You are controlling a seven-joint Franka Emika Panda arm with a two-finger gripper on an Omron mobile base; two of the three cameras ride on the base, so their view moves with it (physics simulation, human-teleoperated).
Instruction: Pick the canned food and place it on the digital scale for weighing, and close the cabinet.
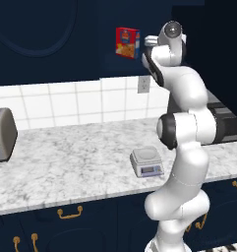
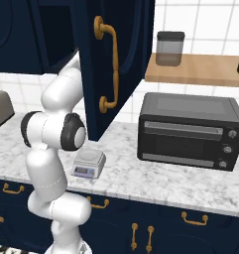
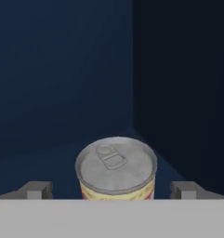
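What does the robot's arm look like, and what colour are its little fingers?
The arm is made of smooth, rounded white segments joined by dark round joints with grey caps, like fat tubes linked together. No cables or markings show on it. The tool has two small blocky grey fingertips.

Canned food point(image 3: 116, 168): silver top, yellow band above red label. Digital scale point(image 1: 147, 162): light grey, bluish display. Cabinet point(image 2: 107, 59): dark navy, brass handle. Bench point(image 1: 75, 162): white-grey marbled. Box point(image 1: 128, 43): red and yellow. Oven point(image 2: 190, 130): black.
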